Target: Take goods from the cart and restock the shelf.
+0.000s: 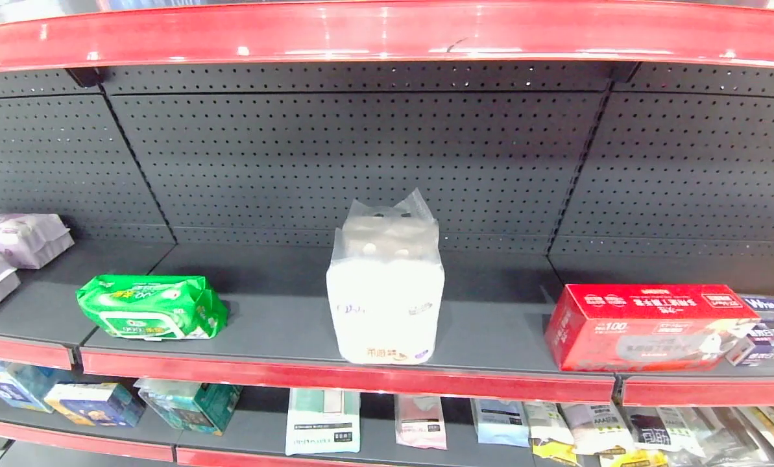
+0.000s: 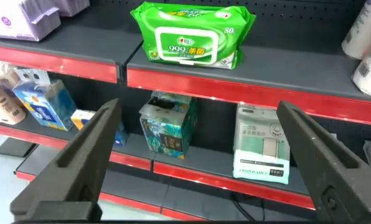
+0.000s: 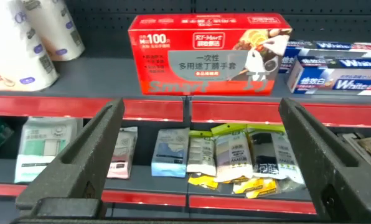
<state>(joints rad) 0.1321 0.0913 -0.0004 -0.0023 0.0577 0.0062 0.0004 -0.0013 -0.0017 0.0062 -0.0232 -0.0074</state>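
A white pack of toilet rolls (image 1: 385,292) stands upright in the middle of the grey shelf (image 1: 490,337). A green pack of wet wipes (image 1: 153,306) lies to its left and a red box (image 1: 646,326) to its right. My left gripper (image 2: 198,162) is open and holds nothing; it hangs in front of the shelf, below the green wipes (image 2: 192,34). My right gripper (image 3: 201,162) is also open and holds nothing, in front of the red box (image 3: 207,55). The toilet rolls (image 3: 30,43) show beside that box.
Purple packs (image 1: 10,250) lie at the shelf's far left and blue-white boxes (image 1: 773,327) at the far right. The lower shelf holds boxes (image 1: 192,403) and packets (image 1: 419,420). A red-edged shelf (image 1: 387,29) runs overhead. Open shelf space lies on both sides of the toilet rolls.
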